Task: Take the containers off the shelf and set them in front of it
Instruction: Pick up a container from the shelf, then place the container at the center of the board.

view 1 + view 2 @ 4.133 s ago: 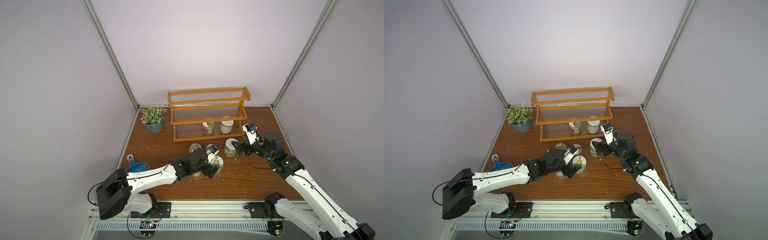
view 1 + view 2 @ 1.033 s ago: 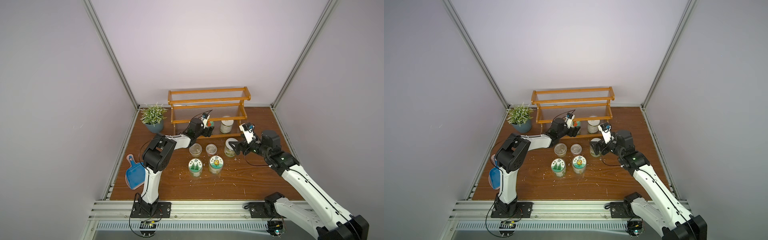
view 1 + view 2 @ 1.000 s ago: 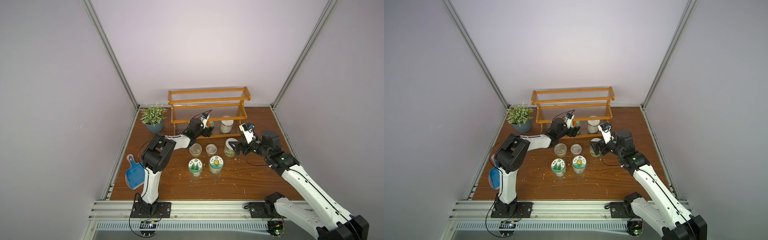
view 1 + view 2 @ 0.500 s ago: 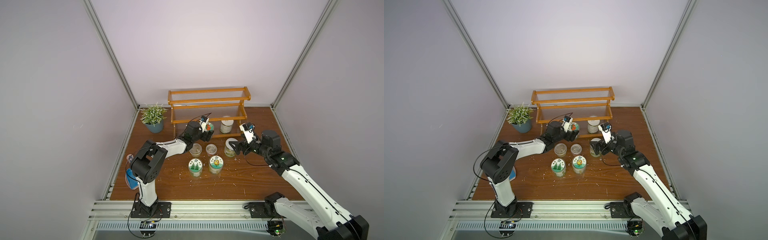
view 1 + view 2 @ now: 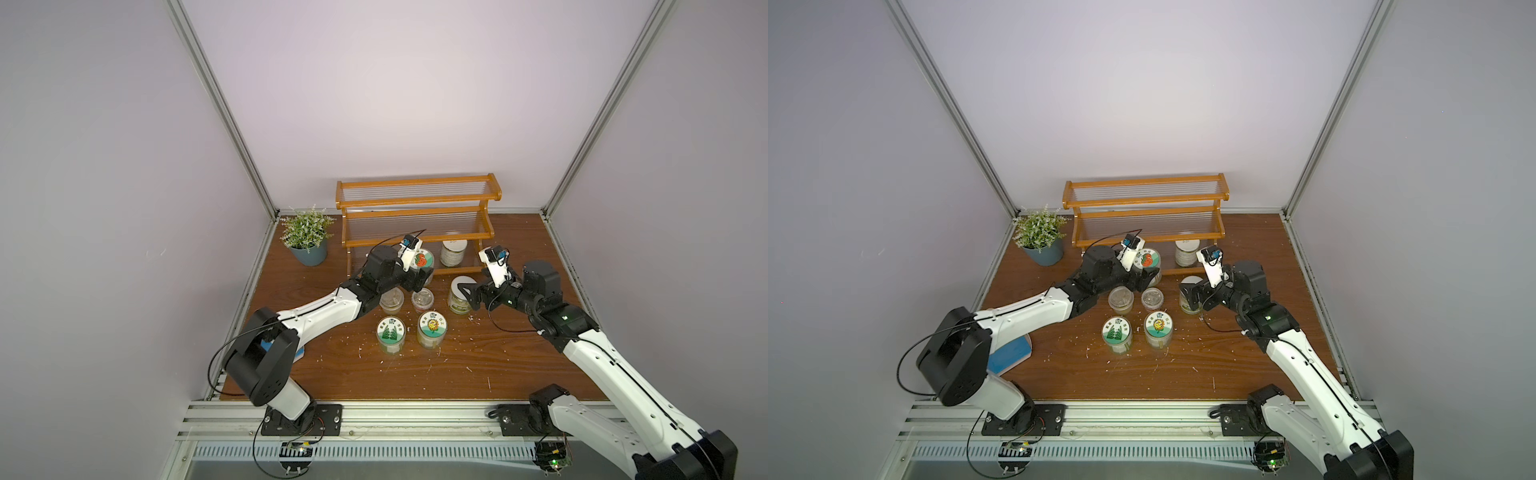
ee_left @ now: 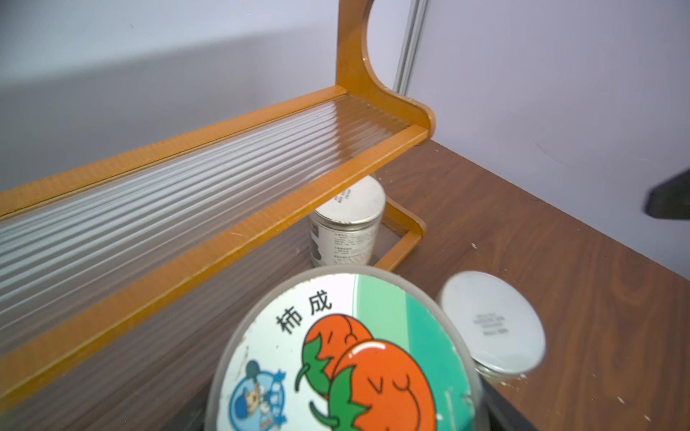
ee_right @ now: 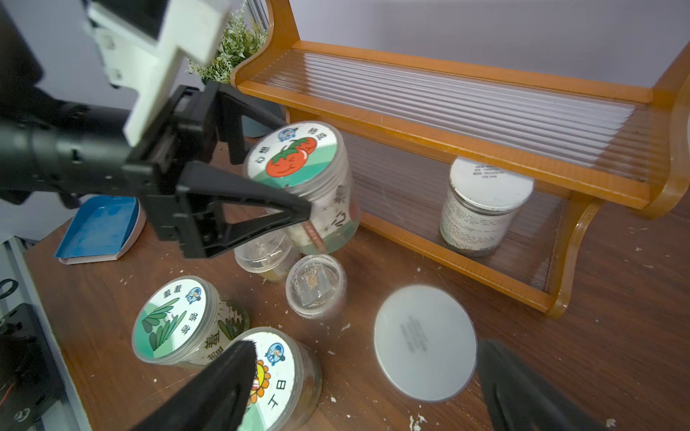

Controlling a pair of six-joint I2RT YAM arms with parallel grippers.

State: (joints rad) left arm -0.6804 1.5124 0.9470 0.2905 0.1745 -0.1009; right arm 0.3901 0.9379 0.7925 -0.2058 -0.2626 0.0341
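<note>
Pinching tomato-lid jar (image 7: 298, 156) in nearly wide-open left gripper (image 7: 295, 171) | hovering above white-lid jar (image 7: 425, 347) with wide-open right gripper (image 7: 364, 352), gripping nothing | fingers (image 7: 231, 184) on jar seen only from right wrist

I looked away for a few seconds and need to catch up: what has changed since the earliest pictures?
The left gripper went from the front jars to the shelf, closed on the tomato-lidded jar and drew it off the bottom tier, tilted, close to the clear cups. Unchanged: right gripper open above the white-lidded table jar; the last shelf jar; the front jars.
</note>
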